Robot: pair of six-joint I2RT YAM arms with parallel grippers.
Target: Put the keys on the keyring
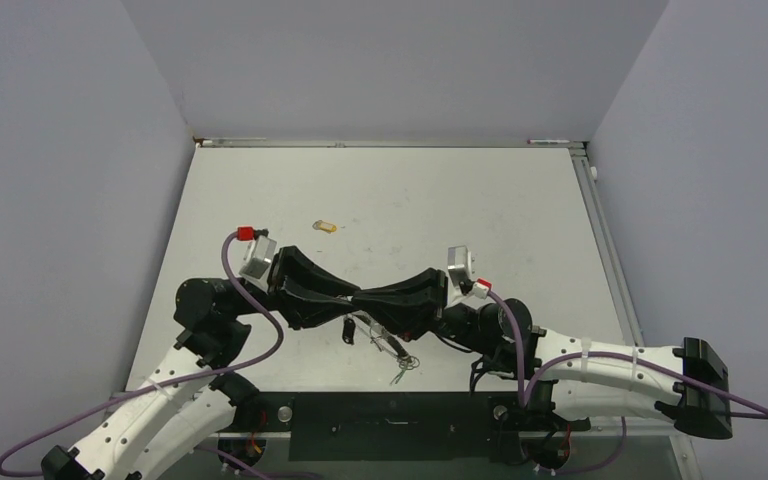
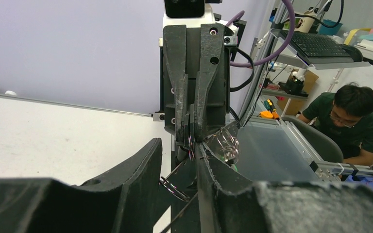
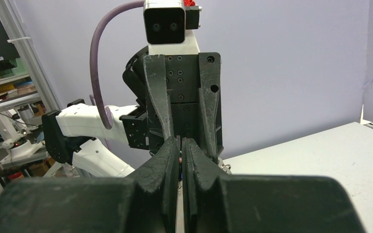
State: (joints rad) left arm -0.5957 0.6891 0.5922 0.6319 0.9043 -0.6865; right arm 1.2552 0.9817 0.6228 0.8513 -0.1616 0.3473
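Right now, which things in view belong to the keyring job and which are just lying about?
Job: thin silvery wire keyring; small black-headed key.
Not job: lone yellow-orange-headed key; black keyboard; man in green shirt.

left hand [image 1: 345, 296] facing right hand [image 1: 380, 296], keyring [image 1: 385, 340] at their tips, key [image 1: 326, 226] behind

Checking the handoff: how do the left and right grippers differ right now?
The left gripper has its jaws a gap apart; the right gripper has its jaws pinched shut, seemingly on the keyring wire. The left reaches in from the left of the top view, the right from the right. Both are black, two-fingered, meeting tip to tip.
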